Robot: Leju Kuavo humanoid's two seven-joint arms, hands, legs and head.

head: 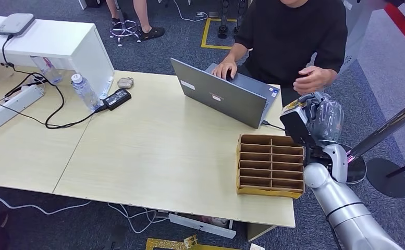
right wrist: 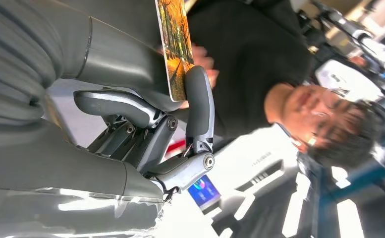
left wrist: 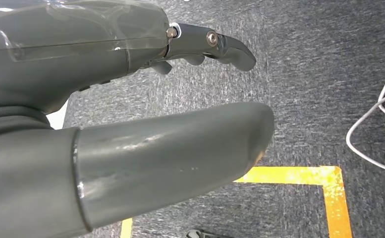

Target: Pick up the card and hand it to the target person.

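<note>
My right hand is raised beyond the table's right end, close to the person in a black shirt. It pinches a card with an orange and yellow picture between thumb and a finger; in the head view the card's yellow edge peeks out above the hand. The person's hand hovers just above my right hand, apart from the card. Their other hand rests on the laptop. My left hand hangs over the grey carpet with thumb and fingers apart and nothing in it.
A cardboard slotted tray lies at the table's near right corner, just left of my right arm. A water bottle, power adapter, cables and a power strip lie at the left. A black stand base is on the floor at right.
</note>
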